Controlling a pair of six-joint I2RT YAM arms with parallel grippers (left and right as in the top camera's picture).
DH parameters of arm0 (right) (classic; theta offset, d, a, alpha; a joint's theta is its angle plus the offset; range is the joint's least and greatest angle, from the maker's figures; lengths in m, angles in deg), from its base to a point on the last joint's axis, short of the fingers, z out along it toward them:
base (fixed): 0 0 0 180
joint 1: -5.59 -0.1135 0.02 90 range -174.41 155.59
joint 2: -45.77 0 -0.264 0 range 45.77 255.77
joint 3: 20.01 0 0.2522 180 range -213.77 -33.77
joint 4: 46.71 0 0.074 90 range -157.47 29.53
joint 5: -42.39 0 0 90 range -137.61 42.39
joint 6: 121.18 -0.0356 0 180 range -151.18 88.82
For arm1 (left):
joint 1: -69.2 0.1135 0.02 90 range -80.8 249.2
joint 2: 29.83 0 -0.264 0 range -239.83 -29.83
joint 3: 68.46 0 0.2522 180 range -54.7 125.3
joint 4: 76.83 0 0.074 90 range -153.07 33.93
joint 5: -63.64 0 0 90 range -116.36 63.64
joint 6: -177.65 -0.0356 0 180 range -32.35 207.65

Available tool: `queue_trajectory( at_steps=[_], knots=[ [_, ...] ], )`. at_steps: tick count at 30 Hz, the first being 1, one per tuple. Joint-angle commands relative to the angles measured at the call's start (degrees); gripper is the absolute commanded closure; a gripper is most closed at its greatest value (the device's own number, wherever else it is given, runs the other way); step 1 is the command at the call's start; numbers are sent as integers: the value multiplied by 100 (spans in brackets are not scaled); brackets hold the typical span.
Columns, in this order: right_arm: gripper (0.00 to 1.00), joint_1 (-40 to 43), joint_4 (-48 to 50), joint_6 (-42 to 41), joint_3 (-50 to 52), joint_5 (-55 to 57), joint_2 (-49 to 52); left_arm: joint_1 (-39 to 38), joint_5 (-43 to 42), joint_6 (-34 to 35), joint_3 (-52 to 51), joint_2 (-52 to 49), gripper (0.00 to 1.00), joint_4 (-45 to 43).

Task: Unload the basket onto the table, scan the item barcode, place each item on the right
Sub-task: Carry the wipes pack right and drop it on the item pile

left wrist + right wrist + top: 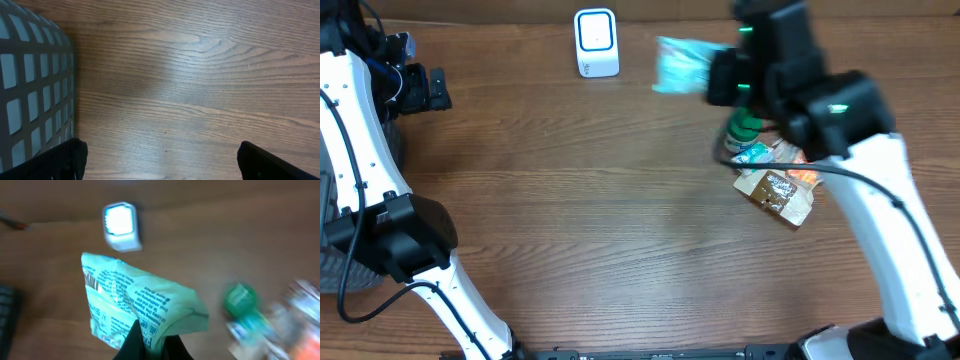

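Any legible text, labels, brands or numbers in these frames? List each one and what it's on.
No text here can be read with confidence.
green packet: several lines of dark print, motion-blurred, unreadable.
white scanner: lit panel, no text visible.
brown snack packets: printing too small to read.
green-capped bottle: label blurred, unreadable.

Open across the middle of the surface (600, 200), front to back. Blocked far-centre by the upright scanner (596, 42), with the raised bag (680, 63) just right of it. Crowded at right by a pile (778, 185). Hemmed at left by a basket (35, 85) close beside the spread left tool (160, 160).
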Motion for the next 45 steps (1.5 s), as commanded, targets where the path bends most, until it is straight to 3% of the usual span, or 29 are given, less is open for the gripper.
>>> queue_trajectory(
  at_steps=[1,5,11,22,23,24,25,26,33,39,42,44,45],
  knots=[
    [96,625,-581,-216,-76,-87,-282,-42,-26,-46,107,94,0,-4],
    [96,1681,-1198,-328,380,308,-254,-42,-26,-46,107,94,0,-4],
    [96,2564,-693,-348,1449,76,-245,-42,-24,-46,107,94,0,-4],
    [96,2675,855,-433,3571,-76,-214,-42,-24,-46,107,94,0,-2],
    [91,2675,868,-435,3620,-79,-214,-42,-24,-46,107,94,1,-4],
    [71,2675,861,-435,3637,-79,-214,-42,-26,-46,107,94,0,-4],
    [61,2675,846,-433,3637,-79,-214,-42,-26,-46,107,94,0,-4],
    [56,2677,850,-433,3635,-79,-219,-42,-26,-46,107,94,1,-4],
    [48,2675,612,-302,3104,-413,-273,-42,-24,-46,107,94,0,-4],
    [48,2656,-417,-264,1880,-732,-682,-42,-26,-46,107,94,0,-4],
    [46,2518,-977,264,1158,-1311,-1123,-42,-24,-46,107,94,0,-4],
    [36,2396,-1252,330,831,-1504,-1403,-42,-26,-46,107,94,1,-4],
    [17,2334,-1344,326,726,-1519,-1541,-42,-24,-46,107,94,0,-4]
  ],
)
